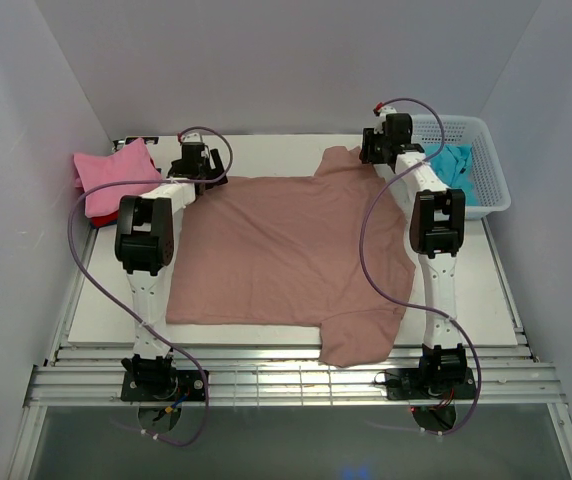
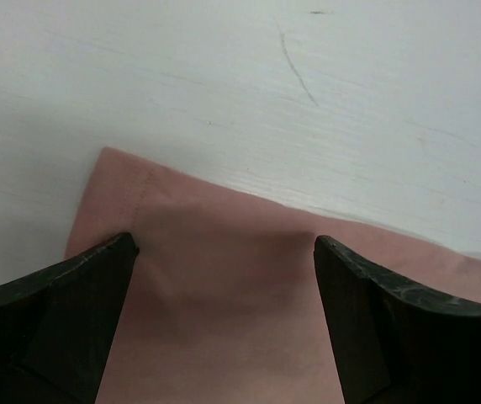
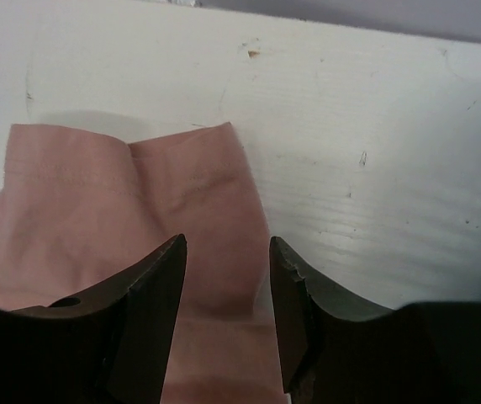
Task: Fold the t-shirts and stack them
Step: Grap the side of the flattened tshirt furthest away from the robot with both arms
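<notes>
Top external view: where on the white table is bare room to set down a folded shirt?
The widest bare patch of the white table lies right of the large dusty rose-brown t-shirt, nearer than the white plastic lattice basket. A narrower strip runs along the far edge behind that shirt. The far left corner is crowded by the bright pink shirt.

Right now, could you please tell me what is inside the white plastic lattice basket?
Inside the white plastic lattice basket lies a crumpled turquoise cloth t-shirt. The right arm covers the basket's left part, so anything there or under the shirt cannot be seen.
</notes>
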`<state>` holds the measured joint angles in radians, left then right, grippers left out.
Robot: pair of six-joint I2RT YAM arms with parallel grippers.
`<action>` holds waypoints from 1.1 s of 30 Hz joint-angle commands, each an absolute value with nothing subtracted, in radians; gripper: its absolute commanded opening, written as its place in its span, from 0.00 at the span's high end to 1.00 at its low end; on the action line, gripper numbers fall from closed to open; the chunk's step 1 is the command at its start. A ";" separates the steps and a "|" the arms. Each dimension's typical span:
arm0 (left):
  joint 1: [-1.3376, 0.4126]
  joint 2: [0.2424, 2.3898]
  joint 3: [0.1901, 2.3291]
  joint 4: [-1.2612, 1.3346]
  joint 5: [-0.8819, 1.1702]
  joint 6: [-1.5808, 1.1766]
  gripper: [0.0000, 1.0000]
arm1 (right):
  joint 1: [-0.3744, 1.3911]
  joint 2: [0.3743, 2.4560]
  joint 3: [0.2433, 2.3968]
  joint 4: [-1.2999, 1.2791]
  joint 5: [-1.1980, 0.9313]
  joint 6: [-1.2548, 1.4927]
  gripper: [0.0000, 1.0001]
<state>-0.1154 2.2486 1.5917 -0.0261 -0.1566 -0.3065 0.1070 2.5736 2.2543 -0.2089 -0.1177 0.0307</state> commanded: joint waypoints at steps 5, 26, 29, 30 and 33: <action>-0.095 2.256 1.655 -0.063 -0.222 -0.247 0.02 | 0.104 2.629 2.325 -0.262 -0.140 0.018 0.48; -0.081 2.330 1.772 -0.084 -0.270 -0.193 0.02 | 0.103 2.669 2.353 -0.270 -0.140 0.020 0.92; -0.077 2.333 1.776 -0.098 -0.279 -0.192 0.02 | 0.103 2.637 2.313 -0.252 -0.123 0.017 0.92; -0.075 2.332 1.775 -0.100 -0.284 -0.190 0.02 | 0.103 2.611 2.277 -0.241 -0.111 0.015 0.92; -0.074 2.333 1.770 -0.098 -0.295 -0.189 0.02 | 0.103 2.574 2.252 -0.224 -0.077 0.005 0.92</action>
